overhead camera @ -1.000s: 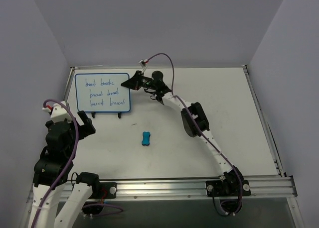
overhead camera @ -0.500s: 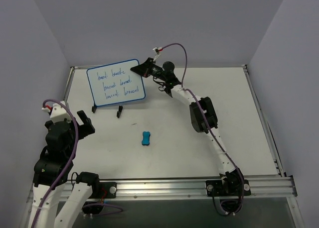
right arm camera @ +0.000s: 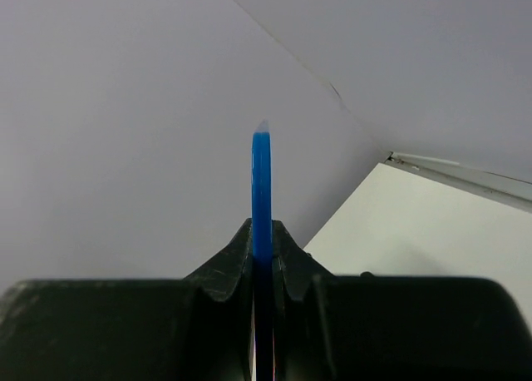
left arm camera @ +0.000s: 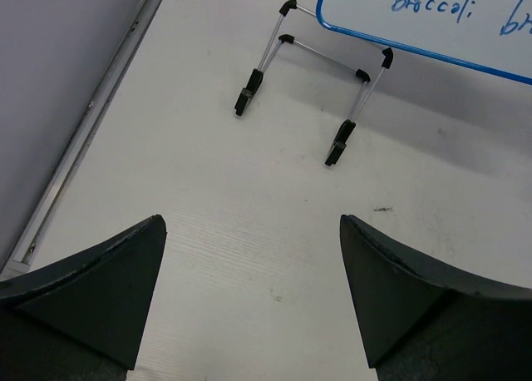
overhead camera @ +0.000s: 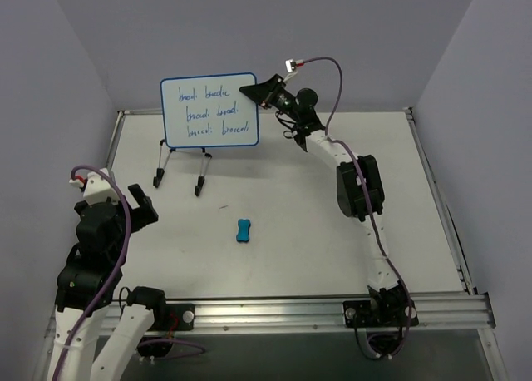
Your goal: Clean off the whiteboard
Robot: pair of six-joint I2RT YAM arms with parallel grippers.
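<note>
The whiteboard (overhead camera: pixel 209 111) is up in the air over the back-left part of the table (overhead camera: pixel 291 231), clear of its black wire stand (overhead camera: pixel 158 180). All three lines of blue writing are on it, so nothing is erased yet. The right gripper (overhead camera: pixel 253 91) is clamped on the board's right edge near the top corner, and the right wrist view shows the thin blue rim pinched between the jaws. The left gripper (overhead camera: pixel 137 205) sits near the table's front-left with its jaws spread wide, holding nothing. The little blue eraser (overhead camera: pixel 243 230) lies untouched mid-table.

What worries me is that one-corner pinch on a thin rim. I'd guess the board could swing or slide in the jaws, especially once anything presses on its face. It could also clip the stand on the way down.

A second ago the board sat low on the stand. Now it's lifted up and shifted right, with the stand left bare. The eraser and left arm haven't moved.
</note>
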